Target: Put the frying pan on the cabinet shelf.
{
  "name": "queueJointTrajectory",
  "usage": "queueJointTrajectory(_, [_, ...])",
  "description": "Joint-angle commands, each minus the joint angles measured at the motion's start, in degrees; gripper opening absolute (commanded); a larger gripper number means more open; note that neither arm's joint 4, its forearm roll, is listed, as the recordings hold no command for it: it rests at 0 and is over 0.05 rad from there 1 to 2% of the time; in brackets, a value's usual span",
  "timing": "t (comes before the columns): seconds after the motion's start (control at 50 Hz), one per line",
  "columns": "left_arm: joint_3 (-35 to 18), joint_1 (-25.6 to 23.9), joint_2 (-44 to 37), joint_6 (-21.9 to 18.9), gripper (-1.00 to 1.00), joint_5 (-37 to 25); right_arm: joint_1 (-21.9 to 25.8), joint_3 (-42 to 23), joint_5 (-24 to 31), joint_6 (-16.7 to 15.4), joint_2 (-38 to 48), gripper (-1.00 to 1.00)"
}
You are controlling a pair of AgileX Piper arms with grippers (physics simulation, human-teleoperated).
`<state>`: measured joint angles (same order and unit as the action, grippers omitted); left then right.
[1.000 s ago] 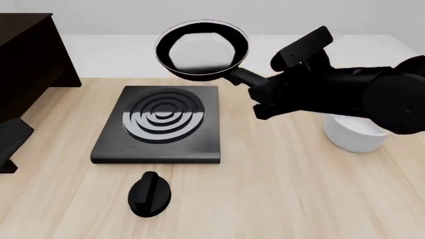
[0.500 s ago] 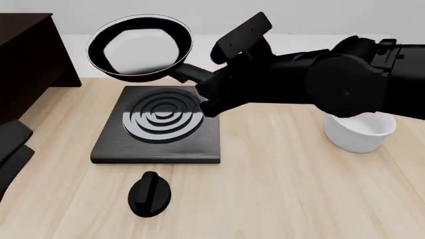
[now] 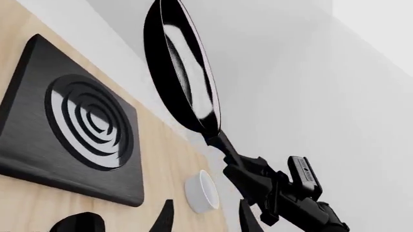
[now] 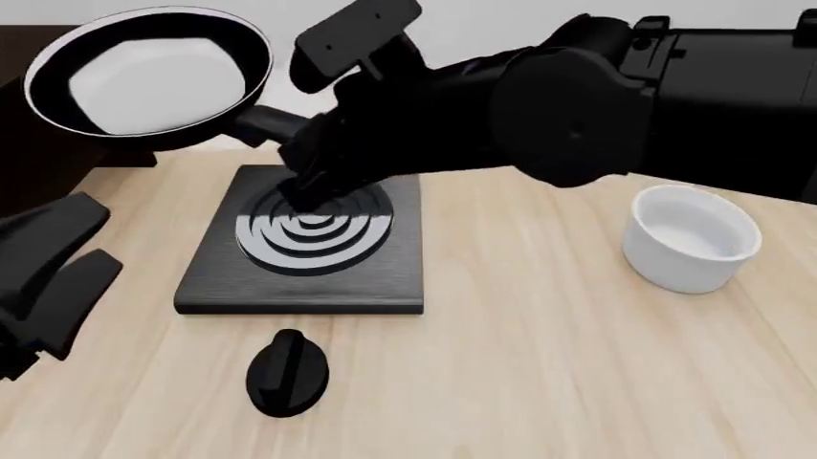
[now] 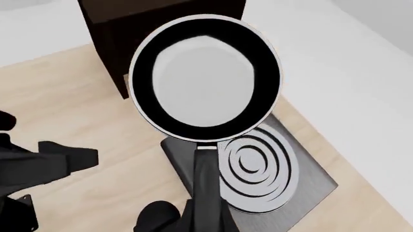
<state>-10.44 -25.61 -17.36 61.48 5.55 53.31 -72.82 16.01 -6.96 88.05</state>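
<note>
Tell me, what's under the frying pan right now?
The frying pan hangs in the air, held by the right tool. Below and behind it shows the dark cabinet and the table's edge. The shelf itself is hidden.

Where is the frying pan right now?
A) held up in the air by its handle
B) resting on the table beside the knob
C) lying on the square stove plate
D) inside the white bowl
A: the right pincer grips the handle, holding the frying pan aloft beyond the stove plate, near the dark cabinet.
</note>
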Motion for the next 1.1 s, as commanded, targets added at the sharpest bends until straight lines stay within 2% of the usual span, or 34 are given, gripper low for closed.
queueJointTrajectory(0.02, [1.77, -1.35, -3.48, 1.07, 1.0, 4.52, 4.3, -9.11, 3.73, 1.94, 2.29, -1.0])
queueJointTrajectory(0.26, [0.79, -1.12, -0.64, 0.97, 1.0, 1.03, 6.39, -12.19, 5.19, 2.44, 3.59, -1.0])
queueJointTrajectory(0.5, [-1.08, 0.04, 0.14, 0.01, 1.0, -0.88, 7.73, -11.95, 5.05, 1.77, 5.18, -1.0])
queueJointTrajectory(0.68, [-0.32, 0.37, 0.53, 0.08, 1.0, -0.53, 9.35, -11.08, 4.22, 0.77, 7.03, -1.0])
queueJointTrajectory(1.1, [0.45, 2.09, 0.97, 1.56, 1.0, -0.02, 10.92, -8.9, 1.32, 1.14, 7.79, -1.0])
